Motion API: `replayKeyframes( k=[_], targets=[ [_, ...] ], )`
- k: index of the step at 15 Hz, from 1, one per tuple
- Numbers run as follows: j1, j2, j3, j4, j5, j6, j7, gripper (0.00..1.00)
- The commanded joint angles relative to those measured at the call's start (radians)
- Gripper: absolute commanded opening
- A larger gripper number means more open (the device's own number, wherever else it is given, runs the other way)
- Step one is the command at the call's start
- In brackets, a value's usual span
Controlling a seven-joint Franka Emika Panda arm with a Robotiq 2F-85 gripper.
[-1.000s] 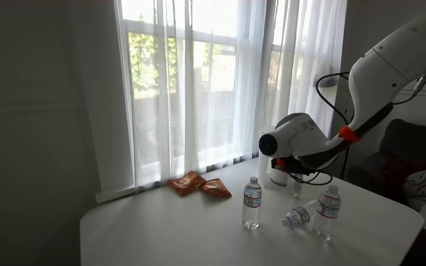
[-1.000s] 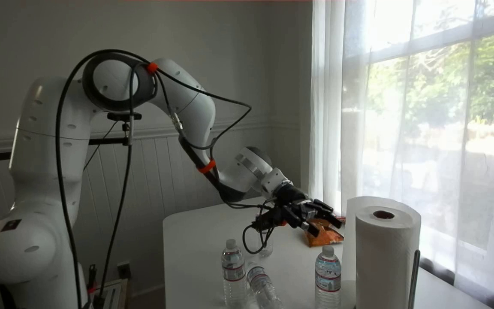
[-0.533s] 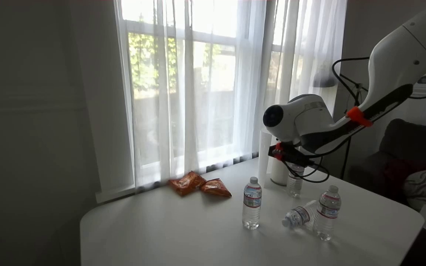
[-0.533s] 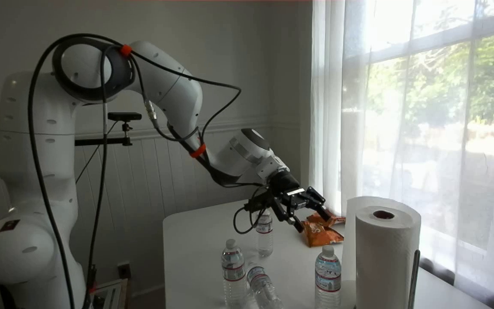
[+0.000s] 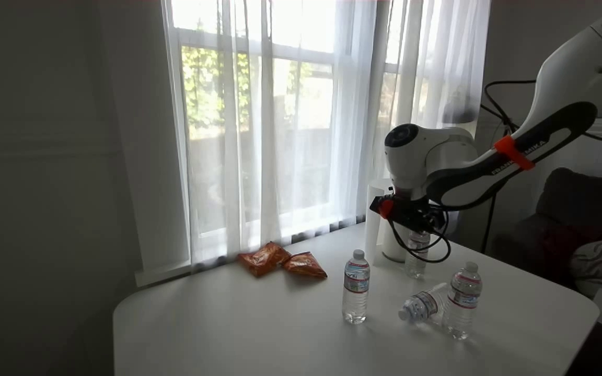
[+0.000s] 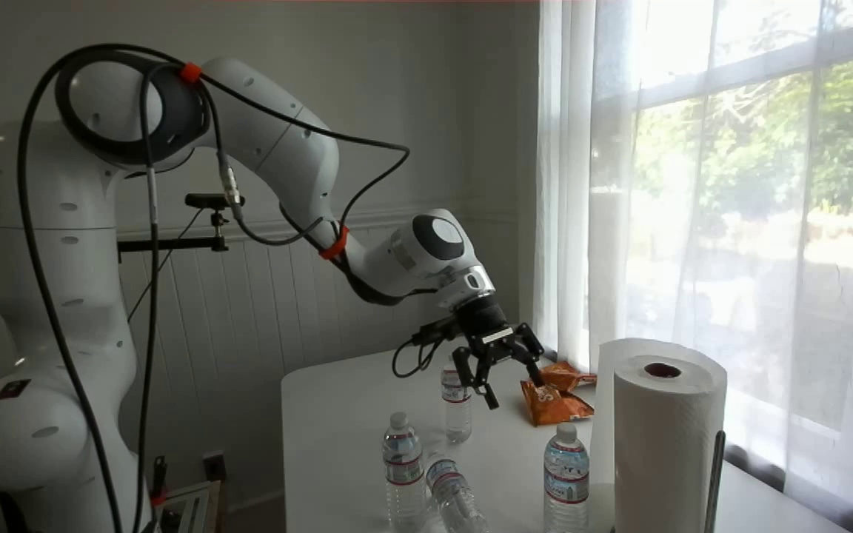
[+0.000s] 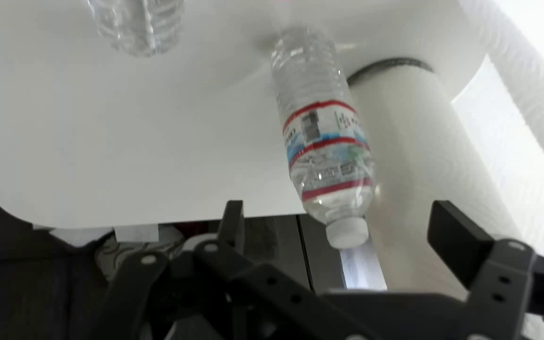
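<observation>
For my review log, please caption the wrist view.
Open gripper facing a capped bottle beside a paper towel roll on a white table.

Gripper (image 7: 338,208): fingers spread, bottle (image 7: 326,127) framed in the gap from the wrist view.
Roll (image 7: 409,141): just beside that bottle, tight there!
Fallen bottle (image 5: 420,307): low obstacle, hard by an upright neighbour (image 5: 464,298).
Bags (image 5: 305,266): I see a free lane between them and the lone bottle (image 5: 356,300).
</observation>
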Motion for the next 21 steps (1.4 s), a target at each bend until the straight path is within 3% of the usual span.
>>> replayKeyframes(
  k=[1, 7, 8, 9, 14, 21],
  targets=[
    [-0.013, -0.037, -0.008, -0.072, 0.174, 0.126, -0.073, 1.0],
    [-0.004, -0.008, -0.014, -0.111, 0.426, 0.207, -0.198, 1.0],
    [-0.001, -0.002, -0.017, -0.116, 0.441, 0.204, -0.21, 1.0],
    [0.015, 0.005, -0.024, -0.085, 0.384, 0.169, -0.166, 1.0],
    [0.015, 0.01, -0.026, -0.099, 0.415, 0.175, -0.186, 1.0],
    [0.026, 0.06, -0.015, -0.12, 0.544, 0.257, -0.242, 1.0]
  ],
)
